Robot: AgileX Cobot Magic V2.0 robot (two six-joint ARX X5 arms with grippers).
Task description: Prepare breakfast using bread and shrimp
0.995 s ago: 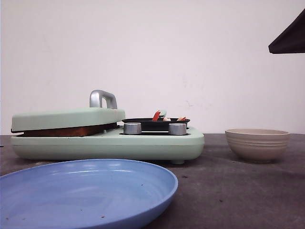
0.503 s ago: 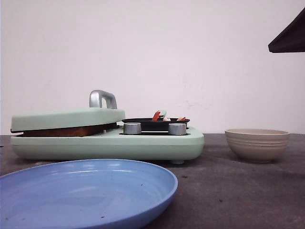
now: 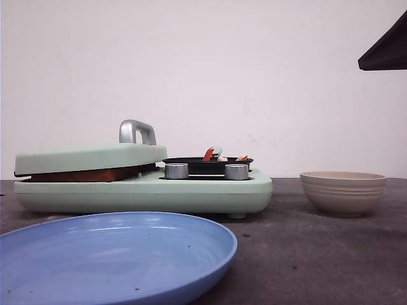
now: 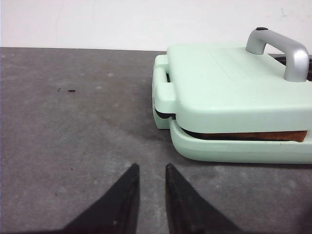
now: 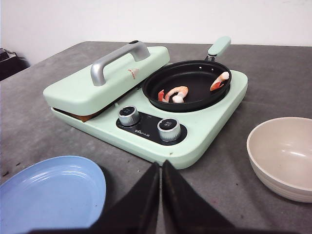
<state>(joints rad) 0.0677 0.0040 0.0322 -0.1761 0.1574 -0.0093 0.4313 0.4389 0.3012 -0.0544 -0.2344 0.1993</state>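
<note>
The bread shows only as a brown crust edge (image 4: 243, 136) clamped under the shut mint-green lid (image 4: 229, 83) of the breakfast maker; it also shows in the front view (image 3: 82, 174). The shrimp (image 5: 175, 92) lie in the black pan (image 5: 195, 87), another piece (image 5: 219, 81) at its far side; their tips show in the front view (image 3: 208, 153). My left gripper (image 4: 151, 166) is slightly open and empty, over bare table beside the lid's hinge end. My right gripper (image 5: 161, 163) is shut and empty, above the table in front of the maker's knobs.
A blue plate (image 3: 114, 254) lies in front of the maker and also shows in the right wrist view (image 5: 48, 190). A beige bowl (image 3: 343, 190) stands to the right, seen too in the right wrist view (image 5: 285, 156). A silver handle (image 3: 137, 131) tops the lid. A dark part (image 3: 385, 51) hangs at upper right.
</note>
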